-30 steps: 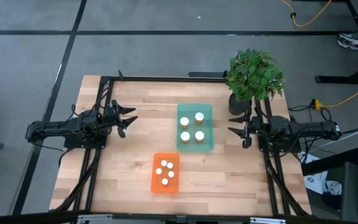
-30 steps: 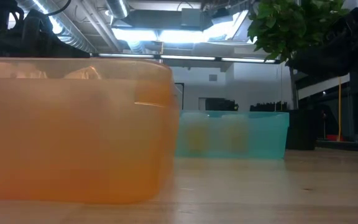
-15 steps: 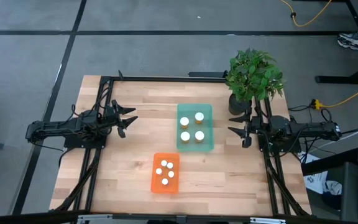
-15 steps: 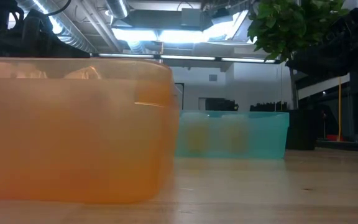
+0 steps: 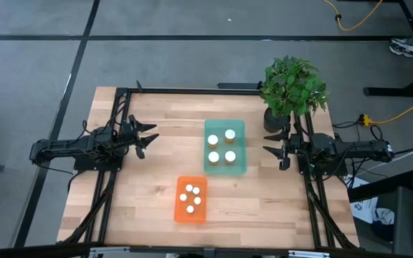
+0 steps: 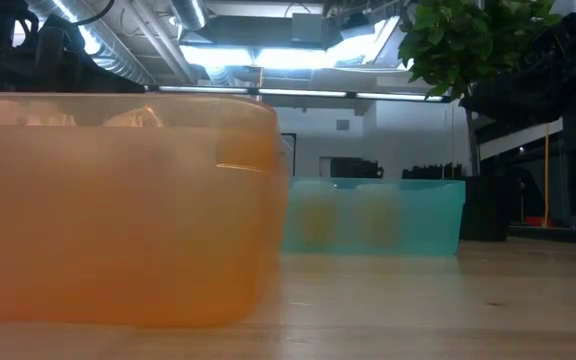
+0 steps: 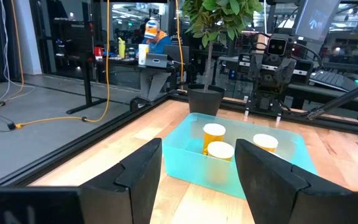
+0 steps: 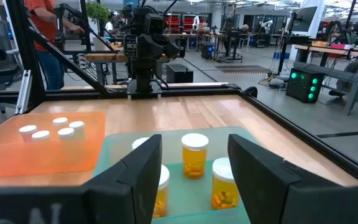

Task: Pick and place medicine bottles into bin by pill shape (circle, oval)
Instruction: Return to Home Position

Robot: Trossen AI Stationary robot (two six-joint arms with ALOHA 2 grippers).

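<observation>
High view: both arms idle at the table's sides, bottles binned.
Left gripper [image 5: 148, 137] and right gripper [image 5: 271, 152] are half open, empty; four wide-capped bottles [image 5: 229, 155] sit in the teal bin [image 5: 238, 127], five smaller bottles [image 5: 190, 208] in the orange bin [image 5: 181, 215]; low view shows only hazy bin walls.

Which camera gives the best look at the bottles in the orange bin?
The high view: straight down, all five white-capped bottles in the orange bin can be counted. The right wrist view shows five from the side; the low view only the bin's wall; the left wrist view misses it.
</observation>
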